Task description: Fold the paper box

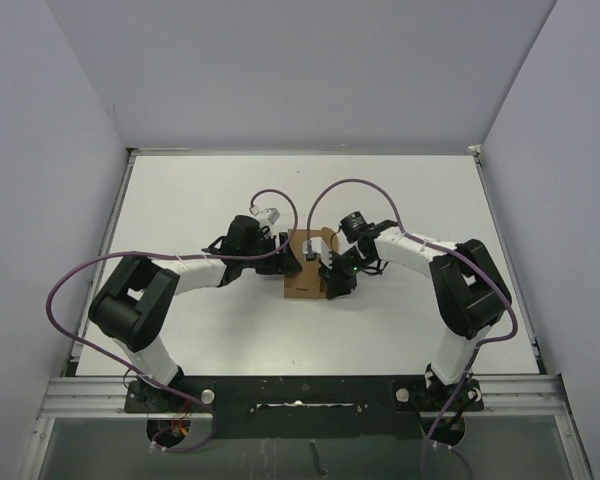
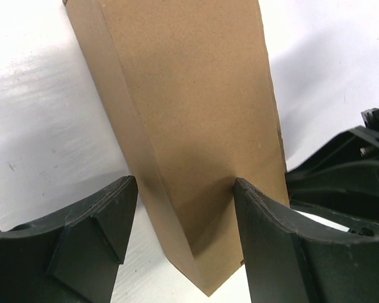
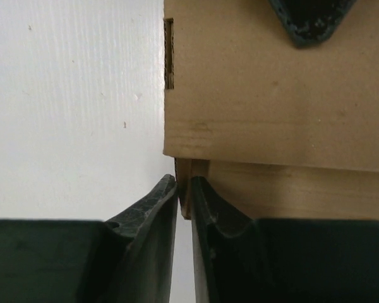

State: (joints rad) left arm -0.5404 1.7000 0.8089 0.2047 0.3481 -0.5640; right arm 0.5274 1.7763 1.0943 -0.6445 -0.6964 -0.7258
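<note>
The paper box (image 1: pixel 306 283) is a small brown cardboard box in the middle of the white table, between the two arms. My left gripper (image 1: pixel 288 254) is at its left side. In the left wrist view the left gripper (image 2: pixel 184 211) is open, and a corner of the box (image 2: pixel 189 95) stands between its fingers. My right gripper (image 1: pixel 333 274) is at the box's right side. In the right wrist view the right gripper (image 3: pixel 184 186) is shut on a thin cardboard flap at the edge of the box (image 3: pixel 271 95). A left fingertip (image 3: pixel 309 22) rests on the box top.
The white table (image 1: pixel 230 190) is enclosed by pale walls on three sides. Purple cables (image 1: pixel 352 184) arc above both wrists. An aluminium rail (image 1: pixel 300 385) holding the arm bases runs along the near edge.
</note>
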